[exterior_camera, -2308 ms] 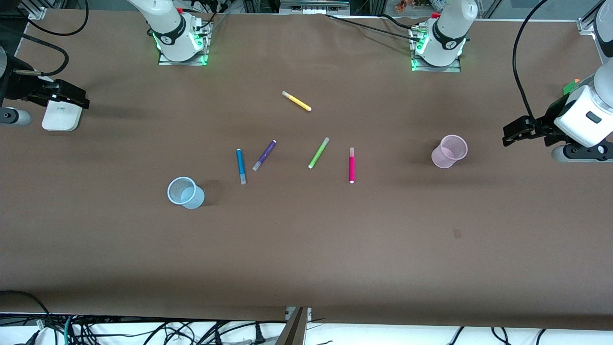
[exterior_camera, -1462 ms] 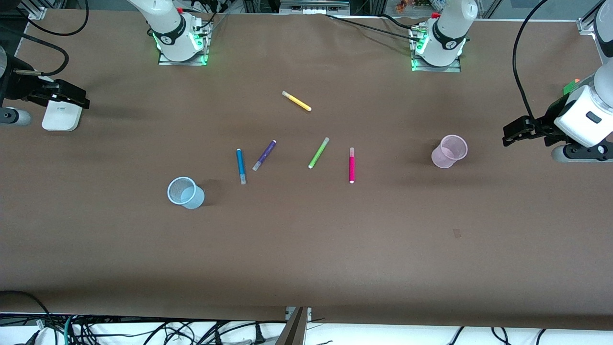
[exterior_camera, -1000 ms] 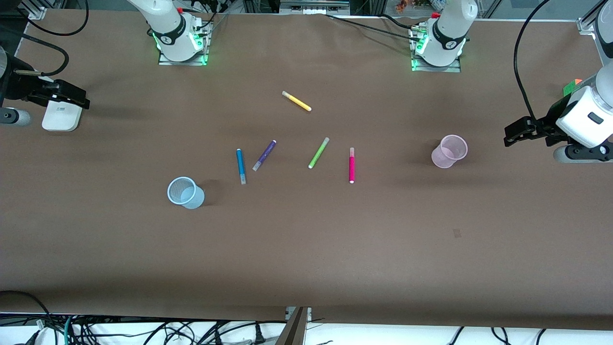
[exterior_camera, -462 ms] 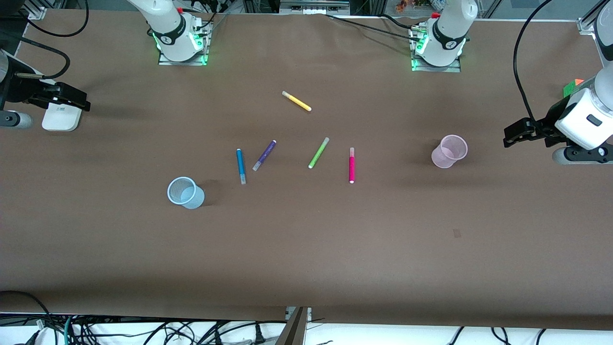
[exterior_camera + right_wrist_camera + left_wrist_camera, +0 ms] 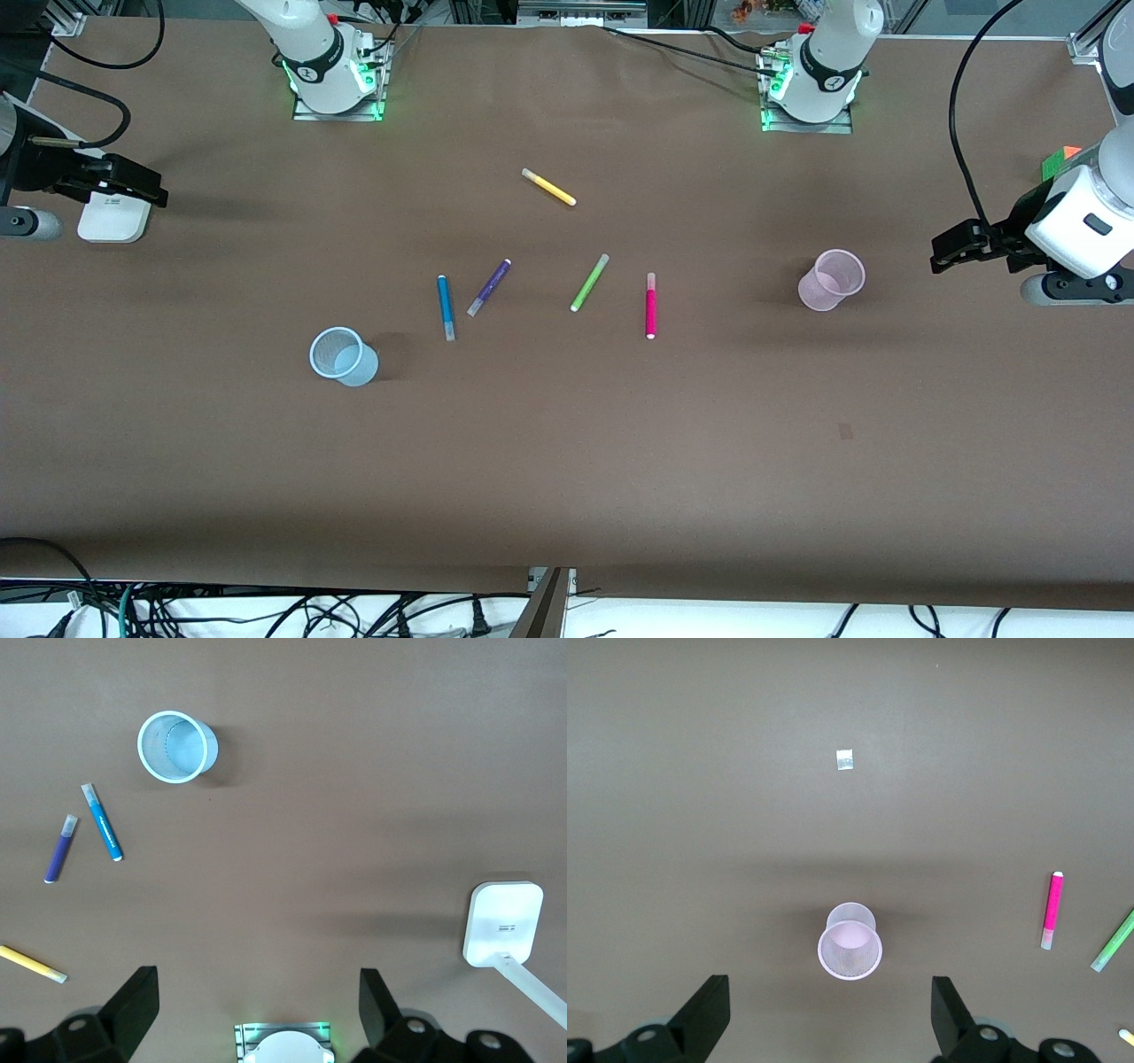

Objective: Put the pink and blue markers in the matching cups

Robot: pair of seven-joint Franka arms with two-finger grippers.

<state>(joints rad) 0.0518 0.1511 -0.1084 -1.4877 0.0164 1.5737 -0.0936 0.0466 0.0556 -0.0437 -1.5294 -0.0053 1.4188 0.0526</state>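
The pink marker and the blue marker lie flat mid-table among other markers. The pale pink cup stands upright toward the left arm's end. The pale blue cup stands upright toward the right arm's end. My left gripper hangs open and empty over the table's end near the pink cup. Its wrist view shows the pink cup and pink marker. My right gripper is open and empty over a white device. Its wrist view shows the blue cup and blue marker.
A purple marker, a lime-green marker and a yellow marker lie near the task markers. A white device sits under the right gripper. A small patch marks the table, nearer the front camera than the pink cup.
The right hand has barely moved. The left hand has barely shifted. The markers and cups have not moved.
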